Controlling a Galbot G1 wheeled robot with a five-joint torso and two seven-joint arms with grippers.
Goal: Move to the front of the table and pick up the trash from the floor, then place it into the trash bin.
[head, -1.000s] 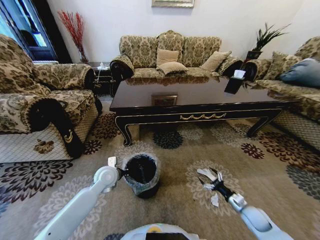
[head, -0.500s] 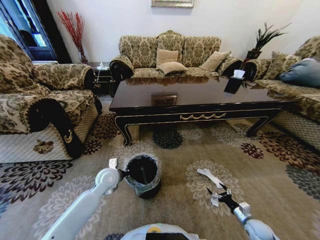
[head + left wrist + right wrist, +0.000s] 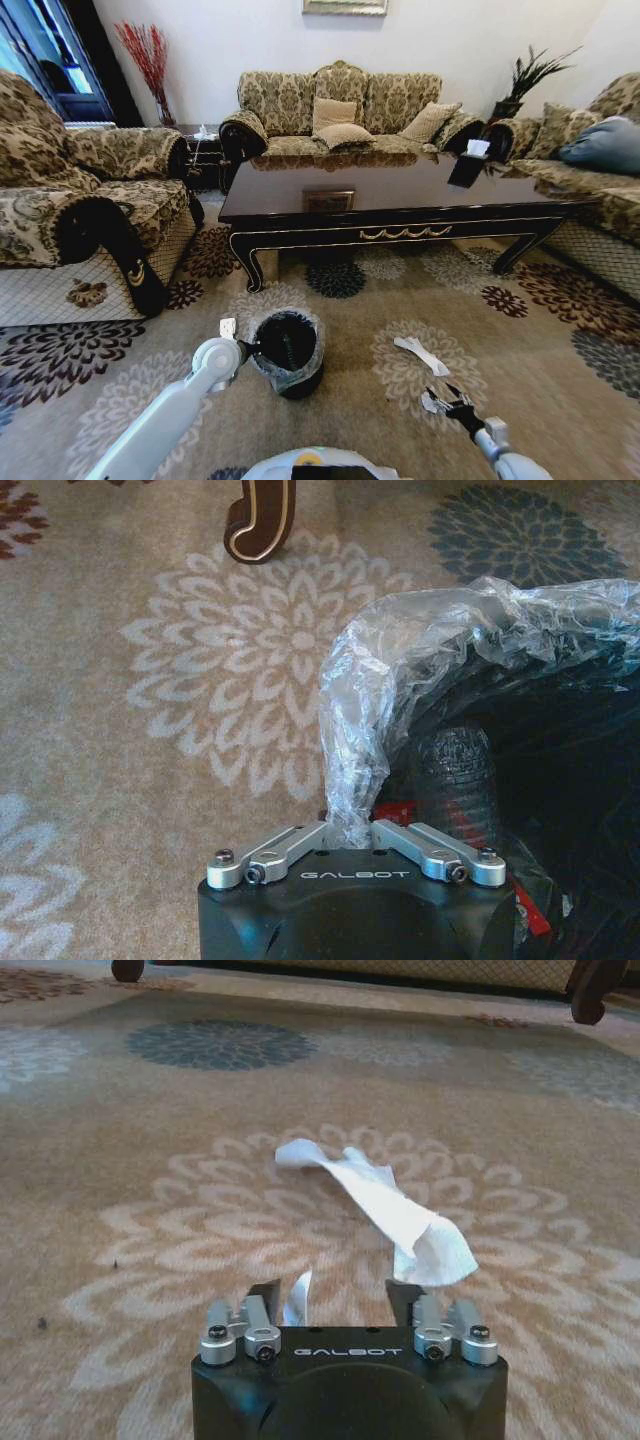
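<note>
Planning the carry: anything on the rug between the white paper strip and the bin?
Nothing visible. Bare patterned rug lies between the paper strip and the trash bin. The left gripper clamps the bin's liner rim on the left side; right gripper hovers nearby.

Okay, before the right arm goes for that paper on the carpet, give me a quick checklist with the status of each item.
1. Right gripper fingers apart: ok, open.
2. Long crumpled white paper strip ahead of that gripper, lying free on the patterned carpet: ok.
3. A smaller white scrap sits between the fingers; gripped or loose: cannot tell.
4. Round black trash bin with translucent bag liner upright, mouth open: ok.
5. Left gripper at the bin's rim, closed on the liner: ok.
6. Glossy dark wood coffee table clear of both arms: ok.
</note>
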